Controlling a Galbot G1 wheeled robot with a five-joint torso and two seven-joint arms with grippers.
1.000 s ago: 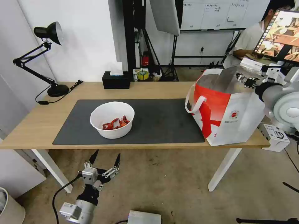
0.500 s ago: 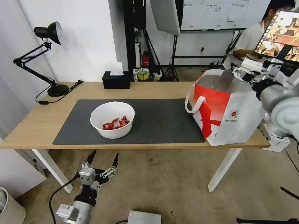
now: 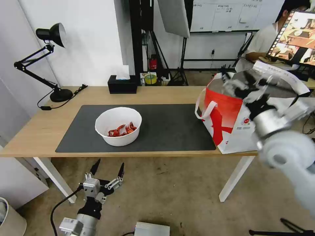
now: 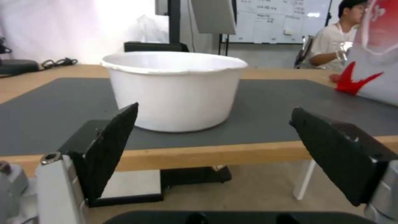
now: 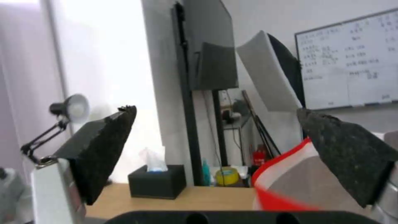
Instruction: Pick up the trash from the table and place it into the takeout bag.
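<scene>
With both pincers spread and empty, the left gripper [image 3: 107, 167], low before the table [image 3: 39, 127], is already level with the white bowl of crayfish shells [image 3: 118, 126] and should pinch its near rim for the takeout bag [image 3: 229, 114], while the right gripper [image 3: 242, 88] hangs above that bag.

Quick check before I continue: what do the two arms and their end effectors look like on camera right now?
Both match. The left end effector has two black, pointed, wedge-shaped fingers on a silver-grey metal body with small linkages, and a black cable loops off beside the arm. The right end effector has the same black wedge fingers with a grainy surface, on a bulky arm of rounded light-grey and white housings.
</scene>
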